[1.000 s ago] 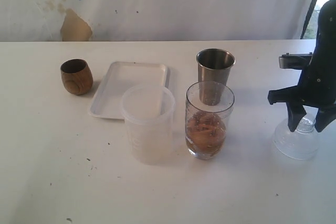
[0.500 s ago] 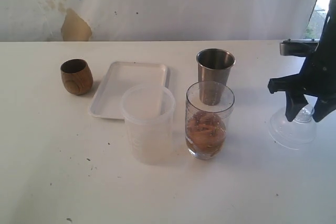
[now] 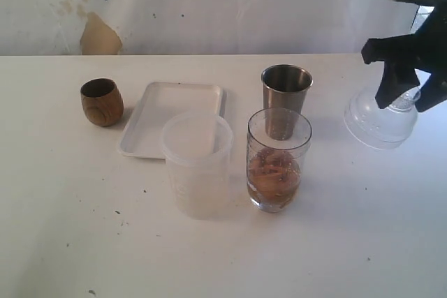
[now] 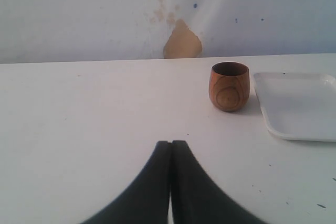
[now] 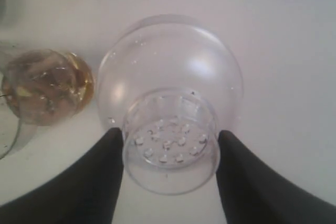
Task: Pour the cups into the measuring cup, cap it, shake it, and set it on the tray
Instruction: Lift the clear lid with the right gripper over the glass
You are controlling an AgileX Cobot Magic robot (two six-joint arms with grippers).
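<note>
The measuring cup [image 3: 278, 162], a clear tumbler, stands mid-table with brown contents in its lower half; it also shows as the measuring cup [image 5: 44, 85] in the right wrist view. Just behind it is the steel cup [image 3: 286, 88]. The wooden cup [image 3: 102, 102] [image 4: 229, 86] sits at the left, beside the white tray [image 3: 167, 102] [image 4: 299, 106]. My right gripper [image 3: 406, 99] [image 5: 169, 134] is shut on the neck of a clear domed cap [image 3: 380, 120] [image 5: 170, 77], held in the air at the far right. My left gripper [image 4: 171, 142] is shut and empty, high over bare table short of the wooden cup.
A frosted plastic jug [image 3: 198, 165] stands in front of the tray, left of the measuring cup. The white table runs back to a pale wall with a tan patch [image 3: 100, 36].
My right gripper has lifted the clear cap off the table, rising and drifting slightly left and back. Nothing else has moved.
</note>
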